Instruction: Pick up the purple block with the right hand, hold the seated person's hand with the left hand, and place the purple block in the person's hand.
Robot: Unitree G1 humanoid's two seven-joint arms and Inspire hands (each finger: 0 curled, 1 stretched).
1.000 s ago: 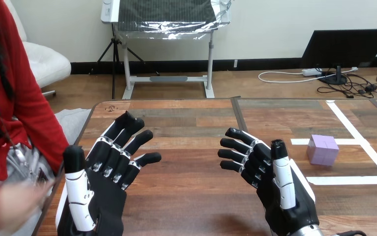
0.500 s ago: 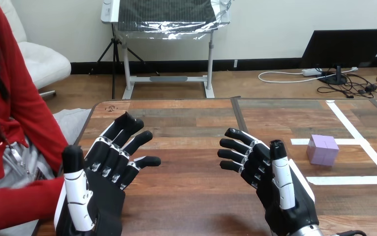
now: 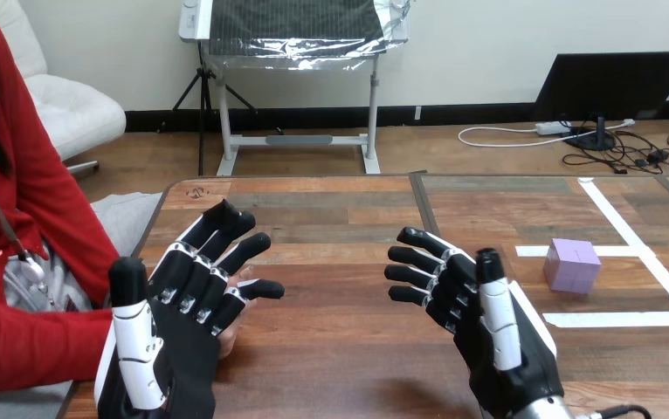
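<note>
Black fingers fanned straight, the left hand (image 3: 174, 353) hovers over the person's hand (image 3: 232, 336), gripping nothing. The right hand (image 3: 499, 345) is equally spread and empty; the purple block (image 3: 573, 264) sits on the table (image 3: 331, 218) near it.

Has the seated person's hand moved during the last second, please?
Yes. The person's hand slid rightward over the wooden table's left edge, now beneath the black-and-white left hand.

The person's hand (image 3: 231, 330) lies mostly hidden behind the left hand (image 3: 182, 358), so contact cannot be told.
</note>
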